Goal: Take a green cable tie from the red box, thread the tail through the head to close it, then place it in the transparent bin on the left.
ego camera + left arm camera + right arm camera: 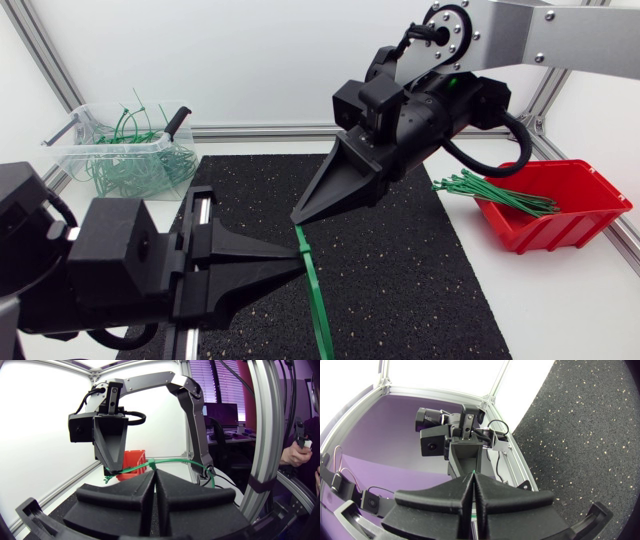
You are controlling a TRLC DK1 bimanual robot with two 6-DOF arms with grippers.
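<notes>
Above the black mat (400, 270), a green cable tie (315, 290) hangs between both grippers. My right gripper (297, 217) reaches down from the upper right and is shut on the tie's upper end. My left gripper (298, 262) comes in from the left and is shut on the tie just below that, with the closed loop curving down toward the front. In the left wrist view the tie (175, 461) arcs from the right gripper (114, 469) through my shut left gripper (153, 472). In the right wrist view a green sliver shows at the shut right gripper (472, 476).
The red box (560, 205) stands at the right with a bundle of green ties (490, 190) sticking out over its rim. The transparent bin (125, 150) at the back left holds several closed green ties. Aluminium frame posts border the table.
</notes>
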